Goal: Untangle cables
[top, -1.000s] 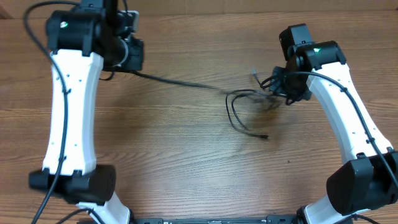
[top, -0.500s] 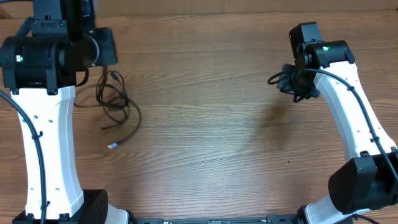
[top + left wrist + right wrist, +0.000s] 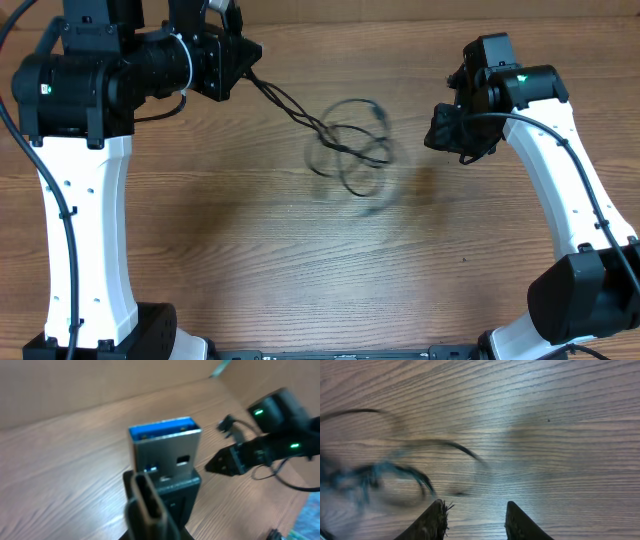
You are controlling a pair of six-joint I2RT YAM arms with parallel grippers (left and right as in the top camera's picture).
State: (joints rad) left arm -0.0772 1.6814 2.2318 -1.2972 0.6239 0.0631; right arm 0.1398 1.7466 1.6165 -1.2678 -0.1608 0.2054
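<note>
The cables (image 3: 350,152) are thin black cords in a motion-blurred tangle over the middle of the table. Two strands run up-left from it into my left gripper (image 3: 235,62), which is shut on them. In the left wrist view a USB plug with a blue insert (image 3: 165,455) and a smaller plug (image 3: 150,505) stick out close to the camera. My right gripper (image 3: 441,130) is to the right of the tangle and apart from it. In the right wrist view its fingers (image 3: 475,521) are open and empty, and the blurred cables (image 3: 380,477) lie to their left.
The wooden table (image 3: 300,270) fills the overhead view. The white left arm (image 3: 85,220) stands along the left side and the white right arm (image 3: 565,190) along the right. My right gripper also shows in the left wrist view (image 3: 235,460).
A second ago one cable stretched between both grippers. Then the bundle hung at the far left under my left gripper. Now that gripper has swung right, flinging the tangle to mid-table.
</note>
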